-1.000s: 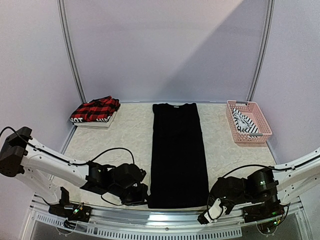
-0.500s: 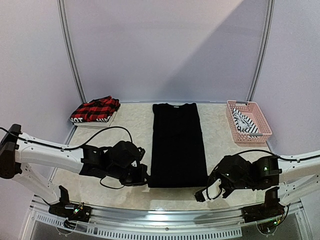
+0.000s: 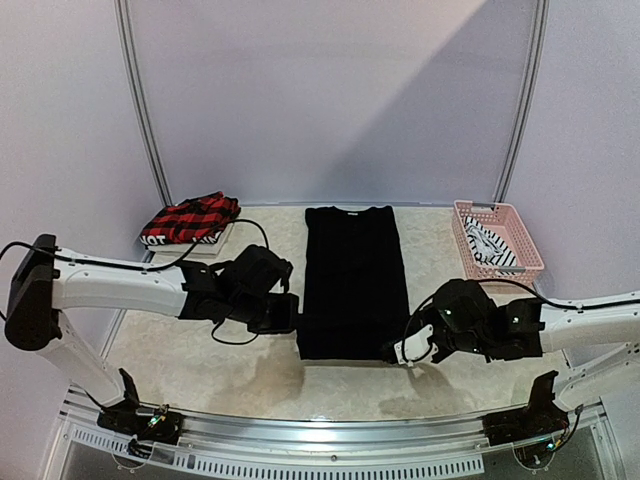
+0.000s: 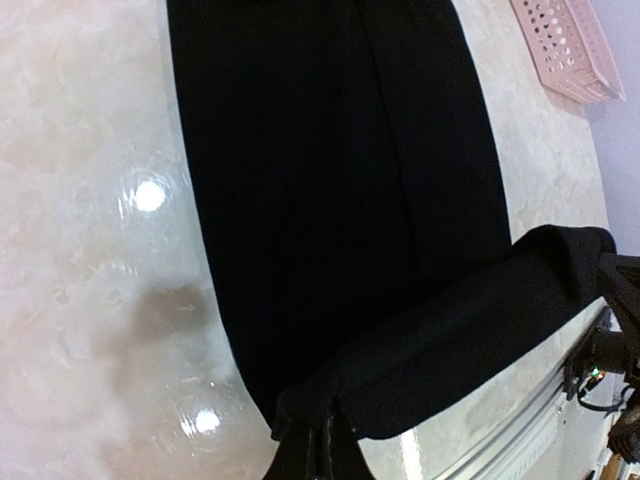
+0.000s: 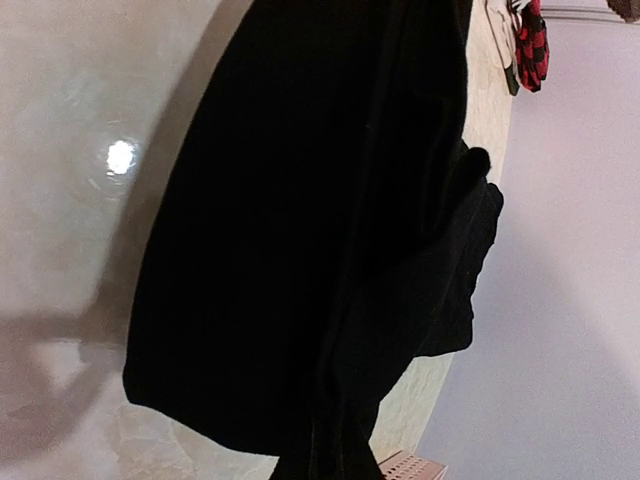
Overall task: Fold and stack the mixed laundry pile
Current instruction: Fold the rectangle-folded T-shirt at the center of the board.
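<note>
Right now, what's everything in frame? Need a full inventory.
T-shirt: 1, black, laid lengthwise down the middle of the table, near hem held up at both corners
Plaid piece: 1, red and black, far left corner, on top of a folded pile
Lettered garment: 1, black and white, folded under the plaid piece
Striped top: 1, black and white, inside the basket
Basket: 1, pink, perforated, far right
Table: 1, cream marbled
Left end effector: 1, black, shut on the T-shirt's left hem corner
Right end effector: 1, black and white, shut on the right hem corner
</note>
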You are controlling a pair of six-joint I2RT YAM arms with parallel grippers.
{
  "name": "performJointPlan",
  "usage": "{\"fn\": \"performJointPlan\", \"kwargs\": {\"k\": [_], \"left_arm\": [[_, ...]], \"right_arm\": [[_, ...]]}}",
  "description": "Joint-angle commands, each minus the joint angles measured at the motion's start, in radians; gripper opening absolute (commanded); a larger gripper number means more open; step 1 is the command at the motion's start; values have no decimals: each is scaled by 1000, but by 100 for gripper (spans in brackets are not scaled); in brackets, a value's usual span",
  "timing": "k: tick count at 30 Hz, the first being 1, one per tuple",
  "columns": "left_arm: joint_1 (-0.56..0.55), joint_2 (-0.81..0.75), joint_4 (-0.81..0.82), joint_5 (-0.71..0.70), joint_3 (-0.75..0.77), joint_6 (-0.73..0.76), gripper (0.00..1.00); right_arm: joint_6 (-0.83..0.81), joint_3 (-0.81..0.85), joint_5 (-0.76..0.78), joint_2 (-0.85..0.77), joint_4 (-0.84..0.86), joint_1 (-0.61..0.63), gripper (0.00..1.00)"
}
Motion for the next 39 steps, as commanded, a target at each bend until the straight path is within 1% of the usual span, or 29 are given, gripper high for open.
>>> {"fn": "performJointPlan", "kwargs": {"k": [1,7,12,16,21,28,39], "left_arm": [[48,49,-17,-62,50,94,0],[117,126,26,-36,95,143,0],[197,241,51,18,188,190,0],[247,352,48,33,285,228,0],[287,467,22,89,412,255,0],[306,533,49,61,481,272,0],[322,585,49,46,543,295,0]], "right_arm": [[-69,17,22,57,134,-67,0],[-101,31,-22,160,270,-159,0],[-122,88,-79,277,371,-261,0],[-132,169,-113,417,409,-336,0],[-139,250,-144,536,418,-401,0],[-122,312,-140,669,467,-436,0],[-101,389,-120,760,497,-464,0]]}}
